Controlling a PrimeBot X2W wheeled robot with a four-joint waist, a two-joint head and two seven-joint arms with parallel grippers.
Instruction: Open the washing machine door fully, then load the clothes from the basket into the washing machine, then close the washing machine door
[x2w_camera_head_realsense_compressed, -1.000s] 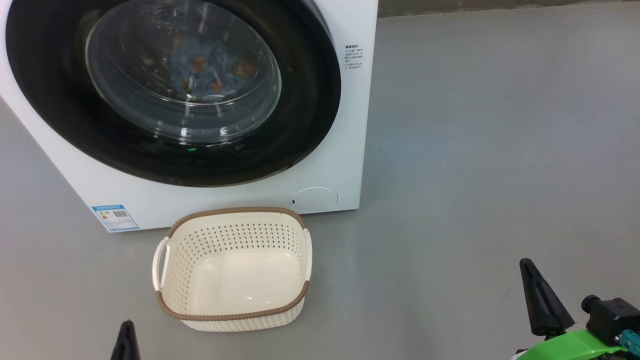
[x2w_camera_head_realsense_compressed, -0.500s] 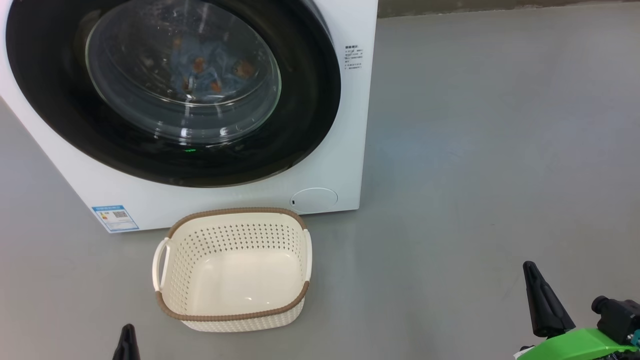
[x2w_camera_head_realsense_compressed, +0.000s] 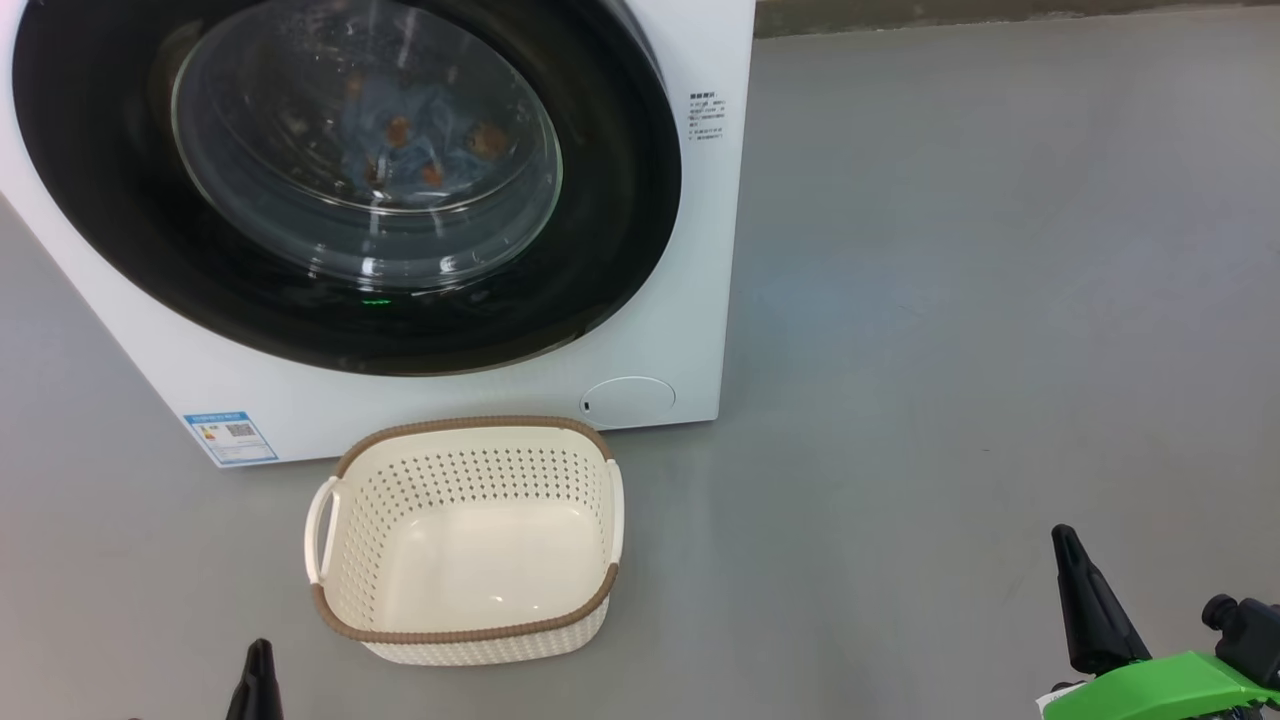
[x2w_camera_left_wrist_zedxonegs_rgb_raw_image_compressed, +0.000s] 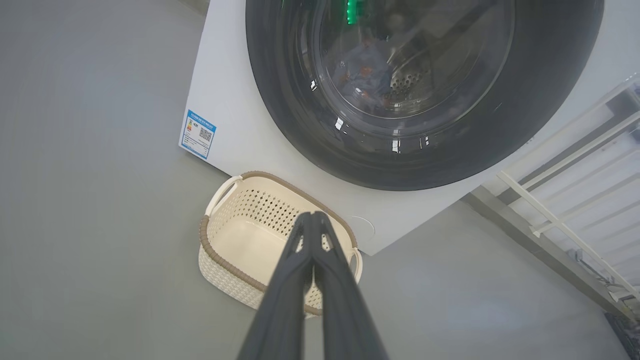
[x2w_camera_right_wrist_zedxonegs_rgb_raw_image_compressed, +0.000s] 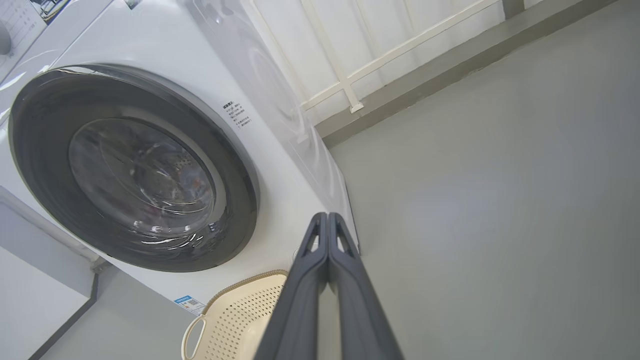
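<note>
Door: washing machine door (x2w_camera_head_realsense_compressed: 365, 335) shut flush against the front of the washing machine (x2w_camera_head_realsense_compressed: 690, 300); wide glossy black rim around the bulging glass (x2w_camera_head_realsense_compressed: 300, 200).
Door handling: probably rigid, hinged and fairly heavy to swing; glossy rim likely slippery under thin fingers; glass no place to press hard; best hold judged to be the rim's outer edge, though no recess or catch made out there.
Clothes: clothes (x2w_camera_head_realsense_compressed: 420, 140), light-blue with orange-brown print, seen through the glass, lying inside the drum (x2w_camera_left_wrist_zedxonegs_rgb_raw_image_compressed: 407, 82); soft, light, limp, easy to pinch at a fold.
Basket: basket (x2w_camera_head_realsense_compressed: 470, 425) on the floor (x2w_camera_head_realsense_compressed: 950, 300) just in front of the machine, nothing in it; light stiff plastic, liable to slide if nudged; white side handles (x2w_camera_head_realsense_compressed: 318, 530) the natural hold.
Left gripper: left gripper (x2w_camera_left_wrist_zedxonegs_rgb_raw_image_compressed: 314, 217) with fingers pressed together, holding nothing; low on the near side of the basket, apart from it, well apart from the door.
Right gripper: right gripper (x2w_camera_right_wrist_zedxonegs_rgb_raw_image_compressed: 327, 217) with fingers pressed together, nothing between them; off to the right over bare floor, well apart from basket and door.
Stage: loading and closing judged done.
</note>
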